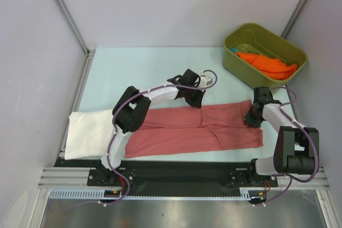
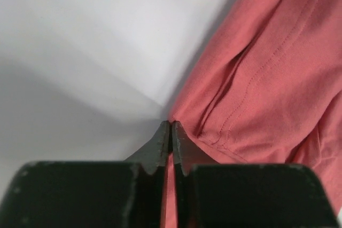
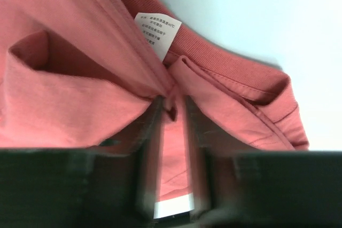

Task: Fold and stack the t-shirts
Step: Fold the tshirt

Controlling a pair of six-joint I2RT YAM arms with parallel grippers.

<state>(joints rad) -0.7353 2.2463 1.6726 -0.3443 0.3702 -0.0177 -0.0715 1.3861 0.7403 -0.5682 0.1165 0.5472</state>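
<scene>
The salmon-red t-shirt (image 1: 203, 129) lies as a long folded band across the table's middle. My left gripper (image 1: 196, 101) is at the middle of its far edge. In the left wrist view the jaws (image 2: 170, 127) are shut, with a thin strip of the shirt's hem (image 2: 256, 78) between them. My right gripper (image 1: 251, 117) is at the shirt's right end. In the right wrist view it (image 3: 172, 105) is slightly open at bunched salmon cloth (image 3: 64, 100) beside the collar and its white label (image 3: 156, 33). A folded white t-shirt (image 1: 88, 133) lies at the left. An orange t-shirt (image 1: 267, 63) and a bit of teal cloth (image 1: 235, 52) are in the bin.
An olive-green plastic bin (image 1: 243, 71) stands at the back right. Metal frame posts and grey walls close in the table on the left, back and right. Pale bare table (image 1: 139, 70) shows behind the shirt.
</scene>
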